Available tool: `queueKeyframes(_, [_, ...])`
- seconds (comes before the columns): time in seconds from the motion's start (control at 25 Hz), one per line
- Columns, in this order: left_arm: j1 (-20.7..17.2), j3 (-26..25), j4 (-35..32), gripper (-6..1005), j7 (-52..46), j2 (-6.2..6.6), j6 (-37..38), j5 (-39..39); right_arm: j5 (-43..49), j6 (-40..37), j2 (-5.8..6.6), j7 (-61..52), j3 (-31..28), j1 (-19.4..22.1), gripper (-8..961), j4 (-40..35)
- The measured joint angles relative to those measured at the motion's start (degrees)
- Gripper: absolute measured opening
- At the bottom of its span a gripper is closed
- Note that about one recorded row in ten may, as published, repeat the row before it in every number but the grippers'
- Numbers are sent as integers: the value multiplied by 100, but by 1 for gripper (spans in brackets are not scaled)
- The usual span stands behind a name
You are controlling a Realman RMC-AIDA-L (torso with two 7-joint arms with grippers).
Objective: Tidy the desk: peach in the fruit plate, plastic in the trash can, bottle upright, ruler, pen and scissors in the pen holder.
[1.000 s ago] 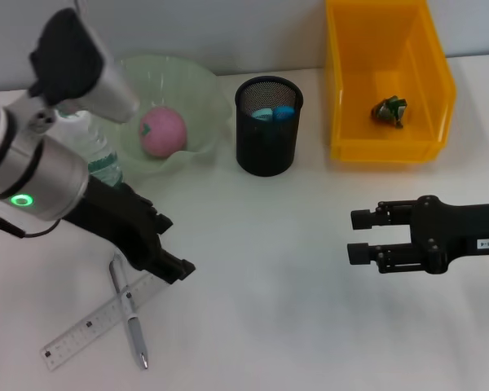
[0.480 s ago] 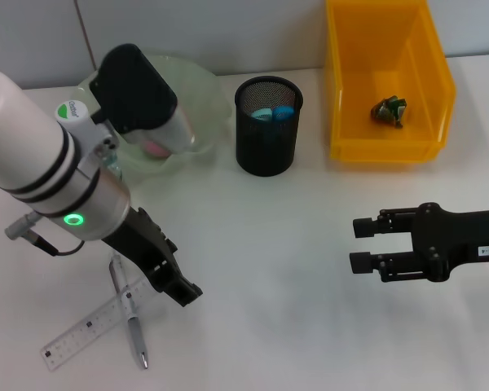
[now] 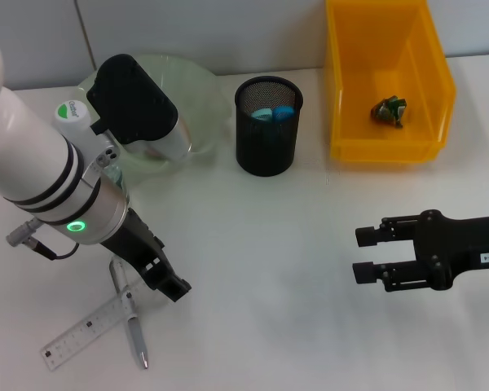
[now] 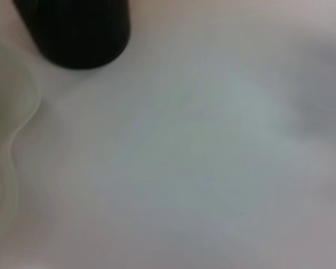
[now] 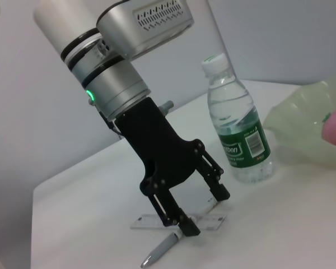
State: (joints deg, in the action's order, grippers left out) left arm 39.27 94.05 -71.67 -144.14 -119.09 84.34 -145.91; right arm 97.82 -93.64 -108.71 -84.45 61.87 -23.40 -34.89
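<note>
The left gripper [image 5: 204, 212] is held with fingers spread just above the crossed ruler [image 3: 85, 330] and pen [image 3: 131, 320] on the desk. The bottle [image 5: 238, 133] is seen upright beside the fruit plate [image 3: 200, 94]. The right gripper [image 3: 363, 254] is parked, fingers apart.

Desk [image 3: 269, 244] layout: fruit plate [image 3: 200, 98] back left with bottle [image 3: 72, 114] upright just left-front of it, pen holder [image 3: 268, 126] right of plate, trash can [image 3: 387, 77] back right holding plastic [image 3: 389, 110], ruler [image 3: 85, 330] and pen [image 3: 133, 326] crossed front left.
</note>
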Motion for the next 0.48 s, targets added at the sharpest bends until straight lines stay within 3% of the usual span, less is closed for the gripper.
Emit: queueKeyframes(0.48, [33,110,335,772,-70,-1,-224,-62,79,9,-12,-13,0,-26,684,-1])
